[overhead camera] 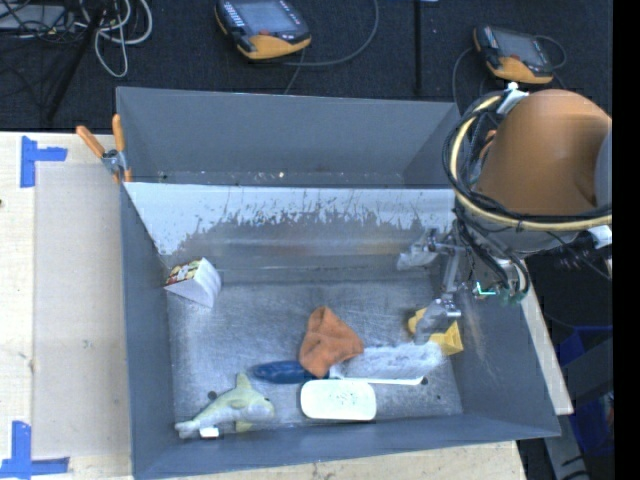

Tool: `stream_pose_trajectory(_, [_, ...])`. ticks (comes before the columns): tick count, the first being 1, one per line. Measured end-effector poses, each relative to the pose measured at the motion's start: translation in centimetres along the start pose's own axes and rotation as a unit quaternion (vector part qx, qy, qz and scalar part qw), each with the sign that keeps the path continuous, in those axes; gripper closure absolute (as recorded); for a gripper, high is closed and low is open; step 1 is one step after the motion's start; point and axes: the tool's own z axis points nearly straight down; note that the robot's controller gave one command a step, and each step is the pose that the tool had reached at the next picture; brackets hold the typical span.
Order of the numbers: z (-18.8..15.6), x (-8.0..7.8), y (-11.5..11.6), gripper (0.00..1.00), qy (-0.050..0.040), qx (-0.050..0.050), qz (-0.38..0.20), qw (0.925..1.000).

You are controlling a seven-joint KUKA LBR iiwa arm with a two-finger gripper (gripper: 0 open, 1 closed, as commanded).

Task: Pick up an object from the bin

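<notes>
Seemingly nothing had yet been lifted out of the bin (300, 148); the grasp and the raise were both left to do. Far left of the orange cloth (328, 340) sat a small white box (197, 281), below-left of the cloth a pale toy fish (232, 408), and just below it a white oval bar (338, 400). Right of the cloth lay a small yellow piece (452, 340), its long axis apparently running from upper left to lower right. The hand (443, 308) hung right over that piece; whether it was wide or narrow, I could not tell.
</notes>
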Motion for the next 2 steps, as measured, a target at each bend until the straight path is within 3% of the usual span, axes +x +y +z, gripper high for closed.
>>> stream_pose_trajectory(1, [-0.3, -0.1, 0.0, 0.0, -0.0034, 0.0, 0.0, 1.0])
stream_pose_trajectory(2, [12.6, 2.4, 1.6, 1.0, -0.0041, 0.0, 0.037, 0.9993])
